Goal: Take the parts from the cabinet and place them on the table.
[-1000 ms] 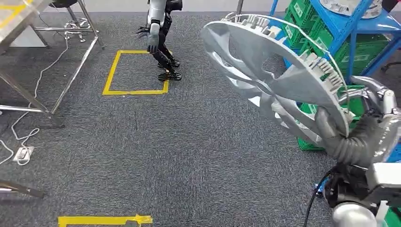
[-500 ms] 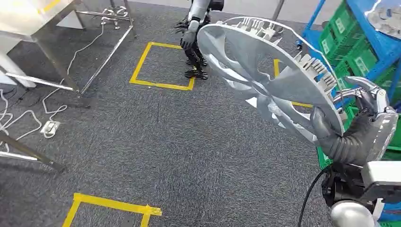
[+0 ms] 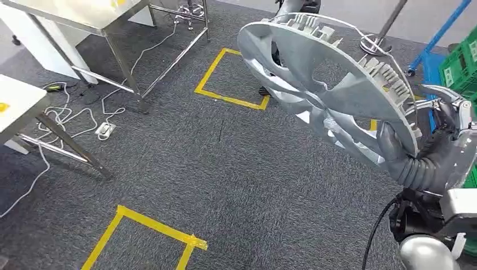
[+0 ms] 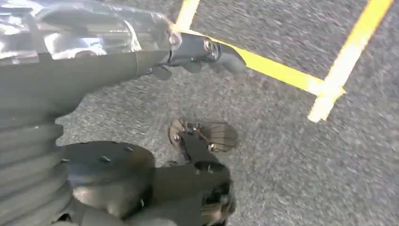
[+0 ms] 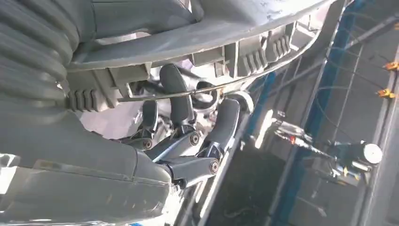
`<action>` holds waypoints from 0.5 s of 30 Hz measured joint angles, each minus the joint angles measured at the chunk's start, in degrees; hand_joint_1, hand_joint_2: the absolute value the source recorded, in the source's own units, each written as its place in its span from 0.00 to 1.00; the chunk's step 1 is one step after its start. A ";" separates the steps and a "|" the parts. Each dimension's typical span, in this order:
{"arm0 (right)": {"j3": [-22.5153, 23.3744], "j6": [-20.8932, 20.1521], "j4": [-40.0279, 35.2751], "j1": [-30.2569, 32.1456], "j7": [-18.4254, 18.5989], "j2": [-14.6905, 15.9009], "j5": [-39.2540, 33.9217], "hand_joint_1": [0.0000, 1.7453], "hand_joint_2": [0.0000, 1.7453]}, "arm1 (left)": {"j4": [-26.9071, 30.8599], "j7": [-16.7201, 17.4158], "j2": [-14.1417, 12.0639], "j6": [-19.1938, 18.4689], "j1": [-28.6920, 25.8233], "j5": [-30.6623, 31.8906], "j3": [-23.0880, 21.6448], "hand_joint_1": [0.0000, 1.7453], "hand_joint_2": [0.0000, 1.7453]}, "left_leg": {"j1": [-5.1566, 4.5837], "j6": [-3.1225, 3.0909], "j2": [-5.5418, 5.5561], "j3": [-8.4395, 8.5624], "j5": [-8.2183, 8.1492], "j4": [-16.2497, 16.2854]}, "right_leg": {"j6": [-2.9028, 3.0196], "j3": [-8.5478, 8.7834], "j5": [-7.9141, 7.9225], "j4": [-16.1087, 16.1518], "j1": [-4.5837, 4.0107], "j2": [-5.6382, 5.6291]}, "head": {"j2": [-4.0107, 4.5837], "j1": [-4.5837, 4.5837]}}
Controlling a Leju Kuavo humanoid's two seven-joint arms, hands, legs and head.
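Observation:
A large silver wheel cover [image 3: 332, 84] is tilted up in front of me at the right of the head view, above the carpet. My right hand [image 3: 444, 135] grips it at its lower rim, thumb on one face and fingers behind. In the right wrist view the dark fingers [image 5: 179, 103] curl over the cover's ribbed rim [image 5: 211, 28] and its wire ring. My left hand [image 4: 207, 47] hangs over the carpet with its fingers stretched out and nothing in them.
Steel-legged tables [image 3: 84, 14] stand at the far left, and a white table [image 3: 17, 101] is nearer. Cables and a power strip [image 3: 106, 129] lie beneath them. Yellow tape squares [image 3: 230, 79] [image 3: 146, 236] mark the grey carpet. Green crates [image 3: 458, 67] sit at the right edge.
The camera has swung left: the blue rack and crates slid off to the right and the tables came in at the left. The wheel cover stays in my right hand.

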State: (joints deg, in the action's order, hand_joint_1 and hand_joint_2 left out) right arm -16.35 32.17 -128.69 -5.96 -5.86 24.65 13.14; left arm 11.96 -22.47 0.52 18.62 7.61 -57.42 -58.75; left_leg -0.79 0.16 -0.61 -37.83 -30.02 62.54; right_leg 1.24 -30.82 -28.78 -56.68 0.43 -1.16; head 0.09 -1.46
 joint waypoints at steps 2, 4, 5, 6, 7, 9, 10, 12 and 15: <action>-0.15 0.00 0.07 0.02 -0.02 -0.02 0.02 1.00 1.00 | 0.00 0.00 -0.06 0.00 0.05 0.00 0.39 0.00 1.00 | 0.69 0.65 0.08 -3.83 -3.86 8.19 | 0.05 0.01 -0.06 -0.01 0.00 1.65 | 0.00 0.52; -0.26 0.00 0.42 0.03 0.00 -0.11 0.00 1.00 1.00 | 0.00 0.00 -0.06 0.00 -0.17 0.00 0.74 0.00 1.00 | 1.26 1.30 0.38 -5.48 -3.93 11.35 | -0.04 0.05 -0.16 -0.02 0.11 3.22 | 0.00 1.18; -0.35 0.00 0.50 0.03 0.00 -0.17 -0.02 1.00 1.00 | -0.02 0.00 -0.13 0.00 -0.24 0.00 0.85 0.00 1.00 | 1.50 1.57 0.29 -4.53 -2.24 9.53 | -0.23 0.09 -0.29 -0.05 0.17 3.89 | 0.00 1.31; -0.48 0.02 0.50 0.03 0.00 -0.17 -0.04 1.00 1.00 | -0.02 -0.15 -0.15 0.37 -0.24 -0.22 1.05 0.00 1.00 | 1.69 1.79 -0.22 -2.48 0.10 5.74 | -0.49 0.13 -0.45 -0.21 0.25 4.51 | 0.00 1.46; -0.52 0.15 0.50 0.04 -0.04 -0.20 -0.07 1.00 1.00 | -0.04 -0.83 -0.28 1.55 -0.23 -0.96 1.11 0.00 1.00 | 1.77 1.92 -1.92 0.22 2.35 1.07 | -0.87 0.23 -0.71 -0.41 0.32 5.05 | 0.00 1.66; -0.37 0.44 0.41 0.45 -0.13 -0.17 -0.09 1.00 1.00 | 0.00 -1.44 -0.31 3.08 -0.09 -1.90 1.64 0.00 1.00 | 0.67 1.82 -6.83 2.42 2.22 -3.04 | -1.75 0.27 -1.39 -1.00 -0.19 5.93 | 0.00 2.32; -0.24 0.57 0.26 0.99 -0.20 -0.13 -0.07 1.00 1.00 | -0.02 -1.55 -0.31 3.54 -0.05 -1.97 2.03 0.00 1.00 | 0.86 0.54 -5.72 2.24 2.16 -3.00 | -1.97 0.41 -1.56 -1.03 -0.31 6.53 | 0.00 2.14; 0.11 0.59 0.15 1.79 -0.42 -0.07 -0.33 1.00 1.00 | -0.04 -1.77 -0.48 3.85 -0.19 -2.16 2.49 0.00 1.00 | 0.63 -0.24 -3.88 2.02 2.18 -3.01 | -2.34 1.04 -1.78 -0.74 -0.11 8.30 | 0.00 1.53; 0.57 0.59 0.09 2.48 -0.92 0.22 -0.78 1.00 1.00 | -0.04 -1.92 -0.66 3.63 -0.05 -2.23 2.80 0.00 1.00 | 0.87 -1.42 -1.09 2.26 2.51 -3.26 | -3.13 -0.12 -5.25 -4.66 0.64 3.23 | 0.00 1.03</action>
State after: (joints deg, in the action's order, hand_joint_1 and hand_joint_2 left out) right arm -15.78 32.76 -128.61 -3.48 -6.77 24.87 12.35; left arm 11.91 -24.39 -0.13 22.25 7.56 -59.65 -55.95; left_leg 0.08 -1.26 -1.70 -35.58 -27.52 59.29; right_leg -1.88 -30.94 -34.03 -61.34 1.07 2.07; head 0.09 -0.43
